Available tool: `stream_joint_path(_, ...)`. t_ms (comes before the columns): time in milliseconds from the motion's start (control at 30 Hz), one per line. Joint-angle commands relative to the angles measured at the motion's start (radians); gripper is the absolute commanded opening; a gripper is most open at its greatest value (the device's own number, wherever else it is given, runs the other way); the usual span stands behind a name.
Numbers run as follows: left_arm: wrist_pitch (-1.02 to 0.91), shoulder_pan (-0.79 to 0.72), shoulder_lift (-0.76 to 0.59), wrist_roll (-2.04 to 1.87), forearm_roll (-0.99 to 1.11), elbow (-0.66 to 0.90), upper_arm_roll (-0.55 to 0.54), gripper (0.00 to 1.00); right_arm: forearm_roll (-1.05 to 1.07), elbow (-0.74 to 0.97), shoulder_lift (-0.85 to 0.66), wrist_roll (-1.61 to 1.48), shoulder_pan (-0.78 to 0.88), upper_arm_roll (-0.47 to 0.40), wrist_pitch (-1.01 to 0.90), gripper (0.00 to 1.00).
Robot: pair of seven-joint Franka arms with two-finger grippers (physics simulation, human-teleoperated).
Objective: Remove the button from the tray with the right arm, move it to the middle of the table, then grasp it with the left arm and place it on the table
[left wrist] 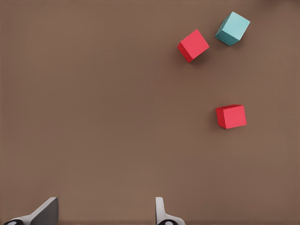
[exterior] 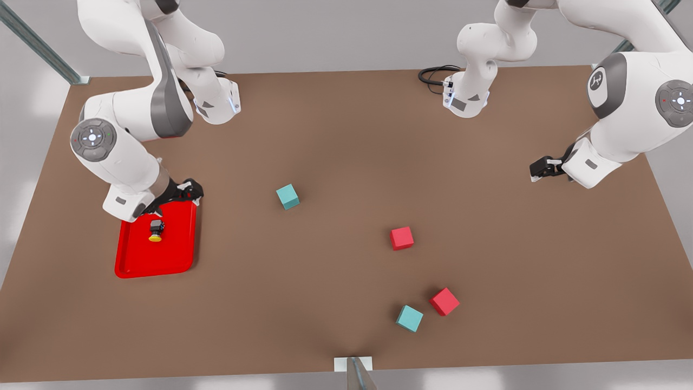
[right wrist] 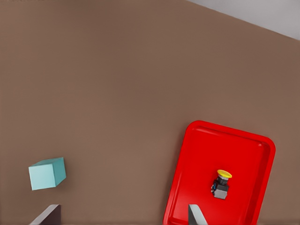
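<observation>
Right hand [exterior: 187, 195] hangs wide open, empty, over the tray [exterior: 130, 262]; button [exterior: 156, 230] lies inside. Left hand [exterior: 538, 169] open too, above the brown counter [exterior: 335, 135].

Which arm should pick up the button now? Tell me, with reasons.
The right arm. Its right gripper hovers open at the tray edge, close to the button. The left gripper waits open far across the table.
</observation>
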Motion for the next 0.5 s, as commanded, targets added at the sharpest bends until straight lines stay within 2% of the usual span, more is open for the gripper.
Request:
stream_joint_path(0, 0.0, 0.0, -0.001, -0.001, 0.001, 0.0, 0.0, 1.0, 0.001, 0.001, 0.002, 0.036, 0.001, 0.0, 0.002, 1.0)
stream_joint_path(100, 0.0, -0.008, 0.017, 0.0, 0.002, 0.004, 0.002, 1.0, 0.005, 0.001, 0.014, 0.034, 0.007, 0.0, 0.003, 1.0)
stream_joint_path(167, 0.0, -0.008, 0.03, -0.001, 0.002, 0.005, 0.002, 1.0, -0.003, 0.007, 0.085, 0.045, 0.124, 0.005, 0.003, 1.0)
stream_joint_path(300, 0.0, -0.011, 0.046, 0.002, 0.002, 0.005, 0.002, 1.0, 0.07, 0.005, 0.148, 0.125, 0.211, 0.007, 0.003, 1.0)
stream_joint_path(400, -0.005, -0.009, 0.048, 0.002, 0.001, 0.005, 0.002, 1.0, 0.054, -0.012, 0.26, 0.264, 0.11, -0.003, 0.014, 1.0)
stream_joint_path(467, -0.002, -0.009, 0.059, 0.002, 0.001, 0.005, 0.002, 1.0, -0.055, -0.012, 0.274, 0.263, 0.012, -0.003, 0.033, 1.0)
